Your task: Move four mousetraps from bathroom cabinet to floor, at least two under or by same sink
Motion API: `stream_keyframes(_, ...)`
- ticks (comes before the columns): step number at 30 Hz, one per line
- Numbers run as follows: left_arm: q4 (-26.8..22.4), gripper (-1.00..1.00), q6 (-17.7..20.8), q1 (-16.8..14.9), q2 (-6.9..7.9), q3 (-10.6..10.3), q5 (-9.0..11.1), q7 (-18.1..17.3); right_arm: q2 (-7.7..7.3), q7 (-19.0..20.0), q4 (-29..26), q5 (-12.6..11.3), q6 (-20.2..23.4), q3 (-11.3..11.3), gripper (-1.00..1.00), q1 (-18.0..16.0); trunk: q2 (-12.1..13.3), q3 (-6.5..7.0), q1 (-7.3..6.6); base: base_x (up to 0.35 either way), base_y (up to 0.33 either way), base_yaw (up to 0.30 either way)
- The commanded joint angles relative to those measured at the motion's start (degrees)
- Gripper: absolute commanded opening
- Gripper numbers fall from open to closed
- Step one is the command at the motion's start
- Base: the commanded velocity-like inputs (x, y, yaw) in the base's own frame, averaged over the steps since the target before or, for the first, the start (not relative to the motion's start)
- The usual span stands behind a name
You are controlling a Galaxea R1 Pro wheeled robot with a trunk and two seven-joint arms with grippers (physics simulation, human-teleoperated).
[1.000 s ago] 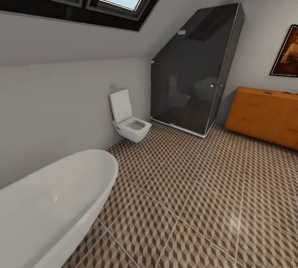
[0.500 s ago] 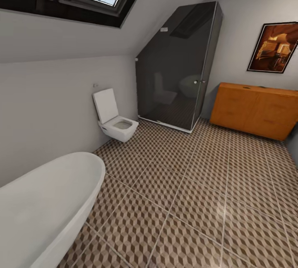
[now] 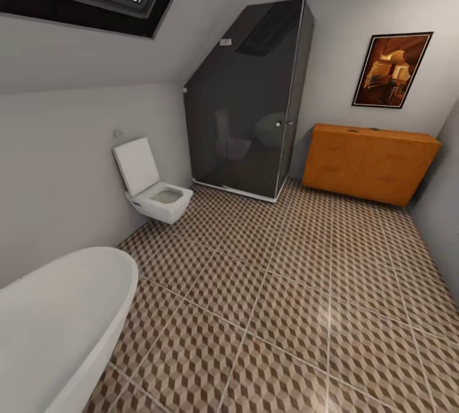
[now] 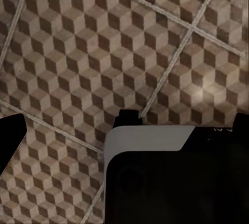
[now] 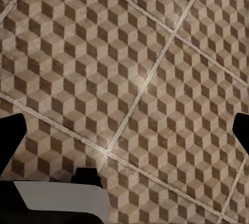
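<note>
From my head camera I'm looking across the cube-patterned brown and beige tiled bathroom floor (image 3: 287, 311) to the low orange-brown wooden cabinet (image 3: 370, 163), standing just beside the dark glass shower enclosure (image 3: 252, 97). The white wall-hung toilet (image 3: 153, 190) is sitting on the shower's other side. My left wrist camera is showing floor tiles and dark gripper edges; I cannot tell its opening. Right wrist: the same, grip unreadable.

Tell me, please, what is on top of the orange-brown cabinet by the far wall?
On the cabinet top, two small dark marks near its back edge, too small to identify. A framed picture hangs on the wall above. The cabinet's inside is hidden behind its closed fronts.
</note>
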Motion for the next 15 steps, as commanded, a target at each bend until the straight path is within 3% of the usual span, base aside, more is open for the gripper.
stream_keyframes(1, 0.19, 1.0, -0.24, -0.08, -0.05, -0.48, 0.47, 0.04, 0.06, -0.13, 0.06, -0.5, -0.18, 0.49, 1.0, -0.04, -0.04, -0.07, 0.04, 0.308, 0.0, -0.043)
stream_keyframes(9, 0.19, 1.0, -0.16, -0.06, -0.05, -0.48, 0.47, 0.04, 0.08, -0.15, 0.06, -0.49, -0.18, 0.5, 1.0, -0.04, -0.04, -0.08, 0.04, 0.322, 0.0, -0.032)
stream_keyframes(15, 0.19, 1.0, -0.15, -0.08, -0.05, -0.48, 0.47, 0.04, -0.01, -0.15, 0.06, -0.49, -0.18, 0.5, 1.0, -0.04, -0.04, -0.08, 0.04, 0.328, 0.0, -0.179)
